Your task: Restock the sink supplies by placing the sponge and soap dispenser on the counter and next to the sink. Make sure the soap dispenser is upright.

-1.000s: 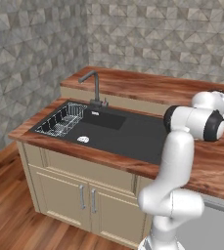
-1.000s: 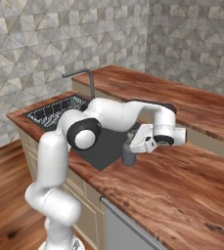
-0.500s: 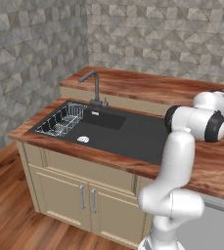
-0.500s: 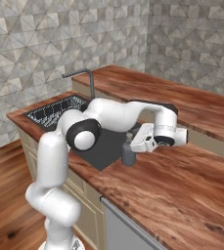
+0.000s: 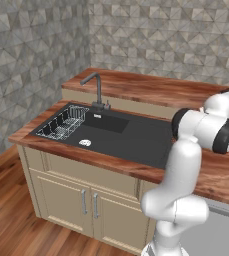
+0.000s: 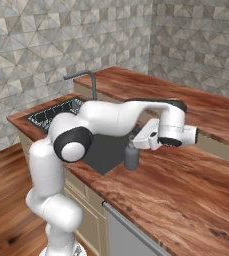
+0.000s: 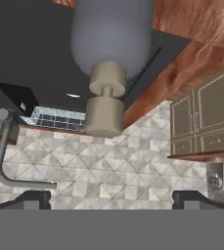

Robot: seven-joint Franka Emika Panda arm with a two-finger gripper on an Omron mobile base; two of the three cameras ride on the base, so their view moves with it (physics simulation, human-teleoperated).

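The grey-blue soap dispenser [image 6: 131, 157] stands upright on the reddish-brown counter [image 6: 176, 190], at the right rim of the black sink [image 6: 103, 150]. My gripper [image 6: 137, 141] hovers just above and beside its top, reaching in from the right. In the hand view the picture is rolled over: the dispenser [image 7: 111, 39] hangs from the top with its tan pump [image 7: 104, 114] pointing towards me. My gripper [image 7: 111, 197] is open, its fingertips [image 7: 33, 197] set wide apart and clear of the bottle. The sponge is out of view.
The gooseneck faucet [image 5: 97, 87] rises at the sink's back edge and a wire rack [image 5: 61, 125] sits in the basin's left end. A raised wooden ledge [image 5: 151, 87] runs behind the sink. Beige cabinets [image 5: 86, 200] stand below. Open countertop stretches right of the dispenser.
My hand has drawn back slightly to the right, away from the soap dispenser. The dispenser has stayed in place, upright.
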